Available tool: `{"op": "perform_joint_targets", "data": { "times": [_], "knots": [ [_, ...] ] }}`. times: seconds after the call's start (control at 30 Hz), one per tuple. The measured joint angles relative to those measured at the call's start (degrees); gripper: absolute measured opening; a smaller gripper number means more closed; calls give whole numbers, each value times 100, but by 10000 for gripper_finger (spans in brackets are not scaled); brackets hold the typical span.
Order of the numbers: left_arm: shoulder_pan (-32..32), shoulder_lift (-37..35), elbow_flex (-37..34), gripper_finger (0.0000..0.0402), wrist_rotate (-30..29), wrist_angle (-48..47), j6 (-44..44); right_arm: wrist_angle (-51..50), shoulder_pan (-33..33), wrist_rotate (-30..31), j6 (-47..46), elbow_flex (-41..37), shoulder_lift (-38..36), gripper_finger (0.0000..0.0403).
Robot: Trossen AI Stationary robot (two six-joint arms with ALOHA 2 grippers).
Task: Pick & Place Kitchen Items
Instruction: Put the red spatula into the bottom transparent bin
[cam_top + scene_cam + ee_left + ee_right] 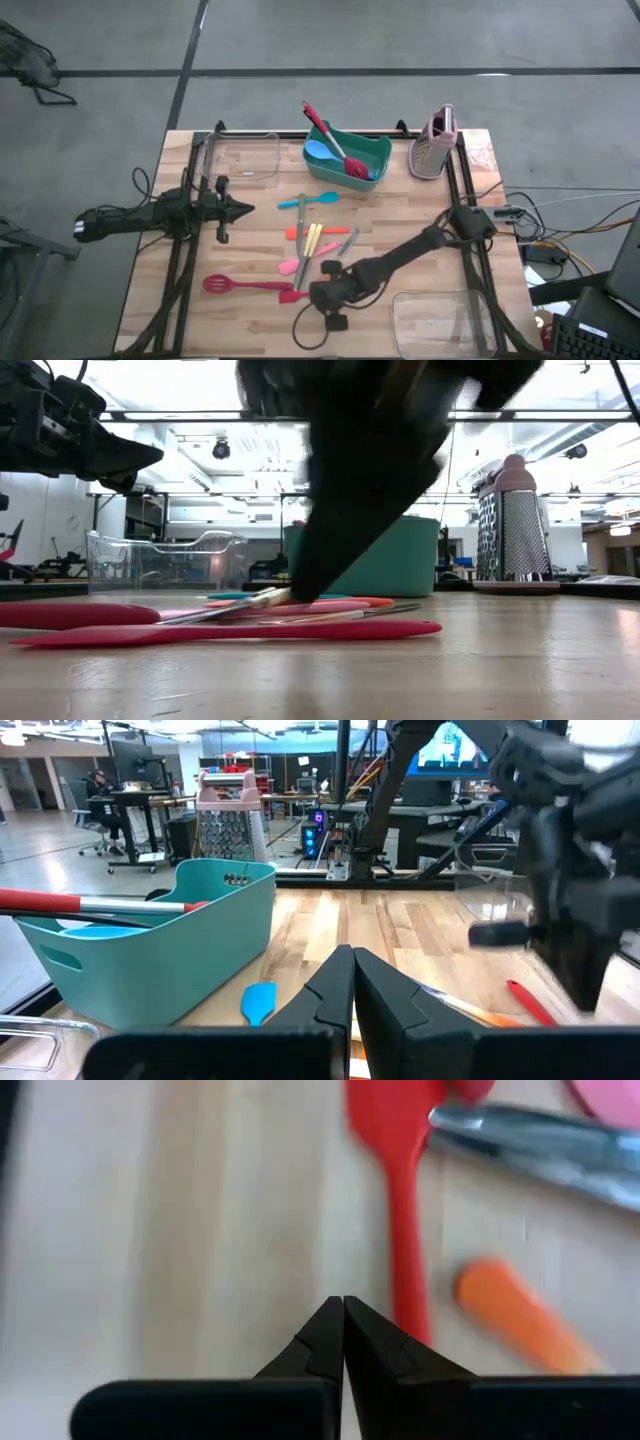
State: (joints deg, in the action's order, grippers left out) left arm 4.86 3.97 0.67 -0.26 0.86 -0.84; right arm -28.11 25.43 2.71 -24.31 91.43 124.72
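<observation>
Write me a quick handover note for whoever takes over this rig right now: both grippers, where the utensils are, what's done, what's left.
Right gripper: shut, empty, low over the table's front, beside the loose utensils.
Left gripper: shut, empty, waiting above the table's left side.
Done: the teal bin holds a red-handled utensil and a blue spoon.
Left: the blue spatula, red slotted spoon, red spatula, pink spatula, orange-handled piece and yellow-handled cutlery lie mid-table. Grater stands beside the bin.

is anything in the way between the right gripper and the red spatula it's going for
Nothing visible. The right gripper, shut and empty, hangs over bare wood beside the red spatula; no object lies between them. An orange handle and metal cutlery lie on the spatula's far side. The left gripper waits across the table.
</observation>
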Motion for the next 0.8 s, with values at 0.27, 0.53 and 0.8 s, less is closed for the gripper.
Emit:
{"op": "perform_joint_targets", "data": {
  "times": [0.27, 0.53, 0.8],
  "knots": [
    [0, -2, 0, 19, 3, 0, 0, -1256, 76, 23, -445, 22, -672, 46],
    [0, 0, 0, 19, 1, 0, 0, -1757, 66, 25, -544, 15, -486, 153],
    [0, 0, 0, 19, 1, 0, 0, -1608, -35, 176, -543, 16, -306, 195]
  ]
}}
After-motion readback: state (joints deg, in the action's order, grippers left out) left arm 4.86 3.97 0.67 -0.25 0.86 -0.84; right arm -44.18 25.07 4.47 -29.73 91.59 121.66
